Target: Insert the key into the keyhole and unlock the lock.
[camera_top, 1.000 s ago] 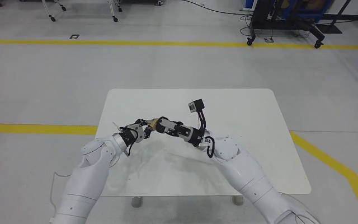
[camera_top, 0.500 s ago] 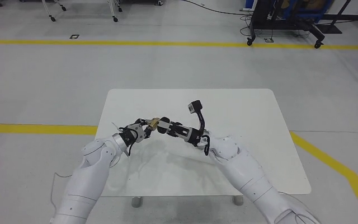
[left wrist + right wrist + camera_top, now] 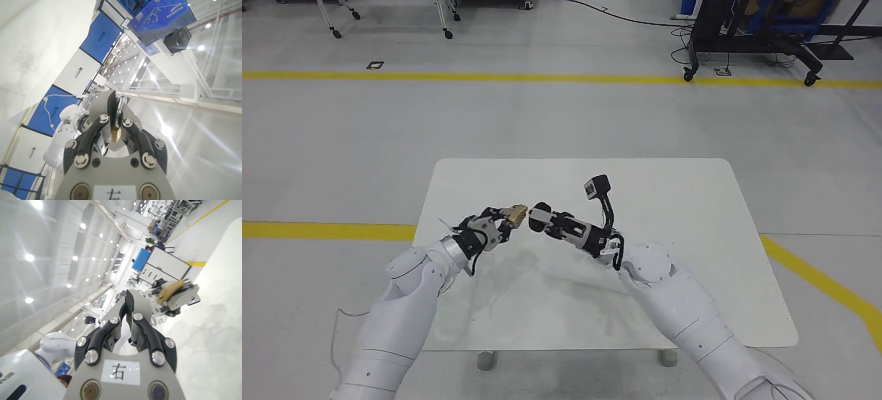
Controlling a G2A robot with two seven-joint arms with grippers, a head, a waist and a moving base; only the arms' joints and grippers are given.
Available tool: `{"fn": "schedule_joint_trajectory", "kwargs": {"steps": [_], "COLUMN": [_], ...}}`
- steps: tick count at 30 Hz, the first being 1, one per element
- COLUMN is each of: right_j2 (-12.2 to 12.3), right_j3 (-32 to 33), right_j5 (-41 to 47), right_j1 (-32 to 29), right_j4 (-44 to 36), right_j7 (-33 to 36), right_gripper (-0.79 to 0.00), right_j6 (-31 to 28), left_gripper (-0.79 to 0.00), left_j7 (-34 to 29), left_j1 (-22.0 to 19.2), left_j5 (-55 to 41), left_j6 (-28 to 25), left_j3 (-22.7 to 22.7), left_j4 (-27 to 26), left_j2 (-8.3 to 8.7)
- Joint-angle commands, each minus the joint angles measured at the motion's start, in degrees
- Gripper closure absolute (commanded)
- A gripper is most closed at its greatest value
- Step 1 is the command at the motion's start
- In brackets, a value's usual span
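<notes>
left of centre in the top view, the left gripper (image 3: 501, 220) pinches the brass lock (image 3: 515, 212) above the table (image 3: 672, 200), likely presenting its keyhole end to the right gripper (image 3: 538, 216) just beside it, whose fingers are pressed together, whether on anything i cannot tell.

1. Top view: high above the arms, facing steeply down on the table (image 3: 692, 200);
2. Left wrist view: close behind left gripper (image 3: 117, 102), facing roughly level across the room;
3. Right wrist view: close behind right gripper (image 3: 130, 294); all share the lock (image 3: 170, 291).
</notes>
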Motion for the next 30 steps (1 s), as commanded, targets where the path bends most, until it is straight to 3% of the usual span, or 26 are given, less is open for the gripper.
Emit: {"fn": "schedule_joint_trajectory", "kwargs": {"steps": [1, 3, 5, 8, 11, 17, 22, 26, 28, 30], "right_j2": [0.1, 0.0, -0.1, -0.5, -0.9, -1.8, -2.4, -2.7, -2.8, -2.9], "right_j3": [0.5, 0.3, -0.1, -0.6, -1.7, -3.0, -3.3, -3.3, -3.2, -3.2], "right_j5": [6.3, 12.3, 17.6, 21.9, 23.7, 25.3, 26.4, 27.4, 27.7, 27.9], "right_j1": [-0.4, -1.0, -1.2, -0.8, -0.1, 1.6, 2.4, 2.7, 2.8, 2.9], "right_j4": [0.2, 0.7, 1.5, 3.0, 4.8, 8.3, 10.1, 10.8, 11.1, 11.3], "right_j7": [4.3, 8.4, 12.7, 16.3, 17.7, 17.8, 18.2, 18.8, 19.1, 19.4], "right_gripper": [-0.151, -0.163, -0.246, -0.28, -0.246, -0.308, -0.311, -0.271, -0.172, 0.0], "right_j6": [1.7, 4.4, 7.6, 9.5, 10.7, 11.2, 11.3, 11.5, 11.7, 11.8], "left_gripper": [0.0, 0.0, 0.0, 0.0, 0.0, 0.0, 0.0, 0.0, 0.0, 0.0], "left_j7": [-0.6, -1.2, -2.3, -4.7, -6.8, -10.7, -13.3, -14.5, -14.6, -14.7], "left_j1": [0.3, 0.5, 0.6, 0.7, 0.6, 0.0, -0.3, -0.5, -0.5, -0.6], "left_j5": [0.3, -0.9, 0.0, 0.8, 1.8, 4.0, 6.2, 7.9, 8.1, 8.3], "left_j6": [-4.0, -6.8, -9.3, -11.9, -11.6, -12.6, -14.2, -14.7, -14.9, -15.0], "left_j3": [-0.2, -0.4, -0.4, -0.1, 0.5, 1.1, 1.6, 2.0, 2.0, 2.1], "left_j4": [-0.5, -0.7, -1.1, -1.4, -1.3, -1.1, -1.2, -1.0, -1.0, -1.0], "left_j2": [-0.07, -0.24, -0.25, -0.27, -0.22, -0.06, 0.08, 0.2, 0.22, 0.23]}}
